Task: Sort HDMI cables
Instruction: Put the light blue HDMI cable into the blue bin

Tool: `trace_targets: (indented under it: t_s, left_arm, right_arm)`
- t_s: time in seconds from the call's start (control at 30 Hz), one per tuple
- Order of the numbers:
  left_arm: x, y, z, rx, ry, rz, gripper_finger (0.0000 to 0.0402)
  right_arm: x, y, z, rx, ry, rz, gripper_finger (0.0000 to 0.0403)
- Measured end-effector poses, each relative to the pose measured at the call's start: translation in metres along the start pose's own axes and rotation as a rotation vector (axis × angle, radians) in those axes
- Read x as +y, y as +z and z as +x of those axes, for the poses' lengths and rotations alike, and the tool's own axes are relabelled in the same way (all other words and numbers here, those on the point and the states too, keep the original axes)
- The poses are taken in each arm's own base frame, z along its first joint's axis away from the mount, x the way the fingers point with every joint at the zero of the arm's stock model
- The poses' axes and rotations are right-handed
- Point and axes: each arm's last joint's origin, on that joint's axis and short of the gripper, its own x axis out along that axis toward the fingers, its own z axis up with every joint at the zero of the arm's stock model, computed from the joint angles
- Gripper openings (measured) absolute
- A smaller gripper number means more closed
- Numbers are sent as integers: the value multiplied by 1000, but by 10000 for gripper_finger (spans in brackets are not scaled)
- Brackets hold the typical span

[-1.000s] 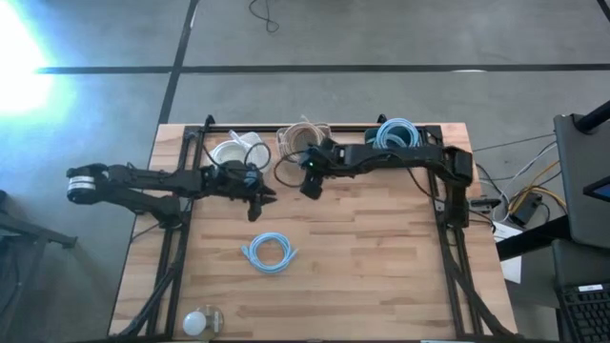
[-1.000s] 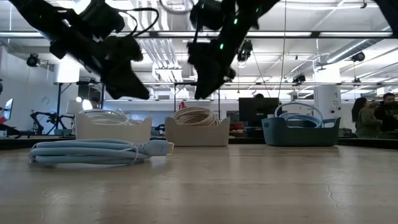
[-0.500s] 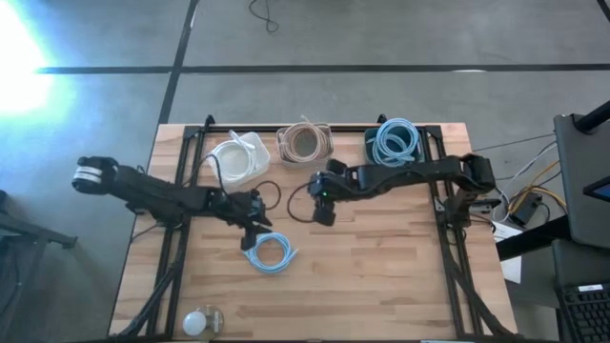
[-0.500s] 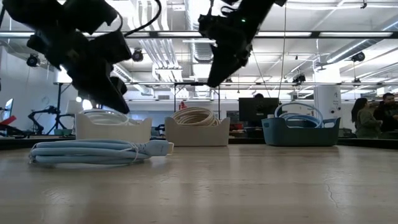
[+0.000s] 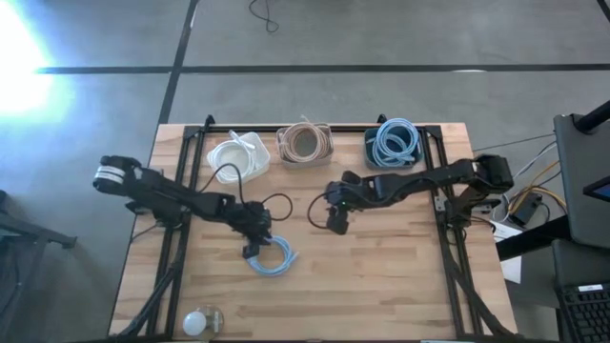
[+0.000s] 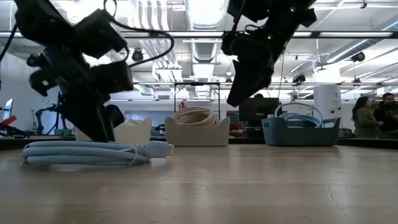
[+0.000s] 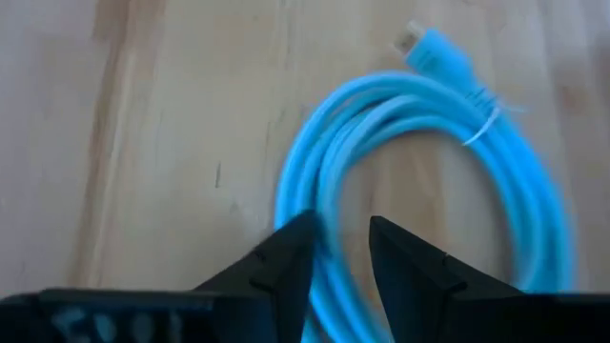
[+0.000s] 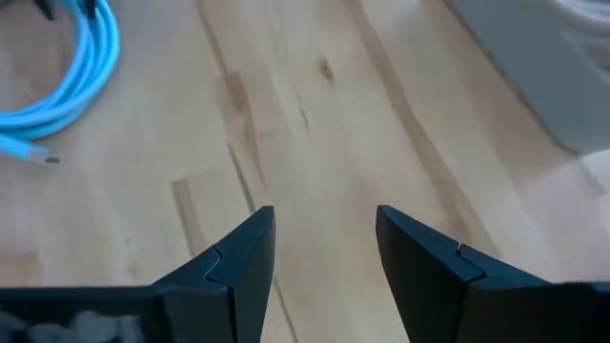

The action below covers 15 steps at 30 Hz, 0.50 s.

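Light blue HDMI cable (image 5: 271,255) lies loose at the table's 6 o'clock; our left gripper (image 5: 252,250) has descended onto its 9 o'clock edge, fingers parted astride the strands. Right gripper (image 5: 336,225), open, retreated centre. Pick-up looks imminent.

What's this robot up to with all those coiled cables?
It is sorting cables by colour. The left gripper is down over a light blue coil lying loose on the table, its jaws straddling the strands but not closed. The right gripper hangs open and empty above mid-table. At the far edge, three bins hold white, beige and light blue coils.
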Motion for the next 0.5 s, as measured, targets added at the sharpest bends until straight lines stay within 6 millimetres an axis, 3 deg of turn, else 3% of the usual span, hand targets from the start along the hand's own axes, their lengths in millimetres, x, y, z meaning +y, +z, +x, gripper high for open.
trace_targets:
  t_s: [0.3, 0.4, 0.5]
  left_arm:
    - [6, -4, 18, 24, 46, 104, 126]
    - [4, 4, 18, -32, 36, 183, 94]
    - [3, 12, 15, -57, 77, 276, 37]
  right_arm:
    - [2, -12, 9, -26, 131, 9, 178]
    - [3, -7, 7, -58, 139, -14, 178]
    - [6, 4, 5, -138, 163, -27, 178]
